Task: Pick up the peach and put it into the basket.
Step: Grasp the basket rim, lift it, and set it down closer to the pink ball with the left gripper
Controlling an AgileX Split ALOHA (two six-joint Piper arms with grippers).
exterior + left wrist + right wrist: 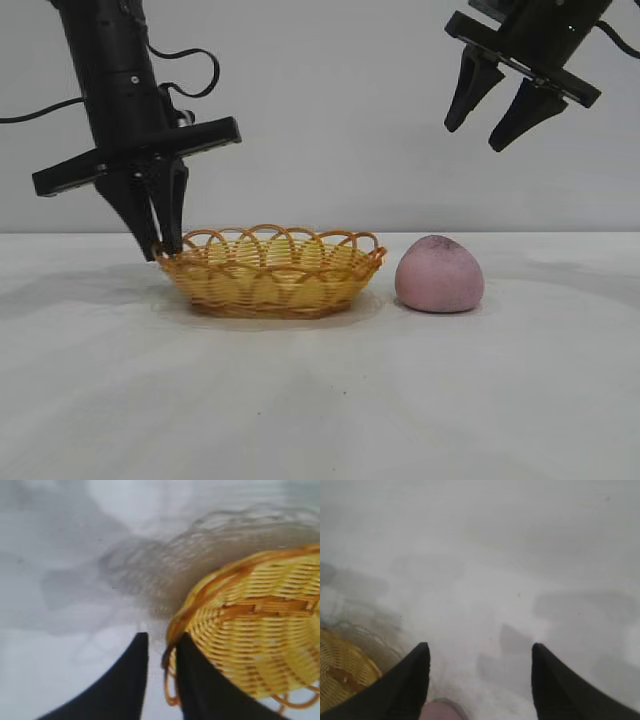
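Exterior view first: the left gripper [160, 245] hangs low on its arm, fingers pointing straight down at the left end of the basket [272, 272], drawn nearly together with only a thin slit between them. From the left wrist view those fingers [125, 685] seem to straddle the looped rim [172, 630], one outside and one just inside, though I cannot tell whether they touch it. The right gripper [495, 120] is held high, tilted, its fingers spread wide and holding nothing, up above the peach [439, 275]. The peach sits on the white table [320, 400] just beside the basket's right end, a narrow gap between them. Bare tabletop lies in front and to the right.
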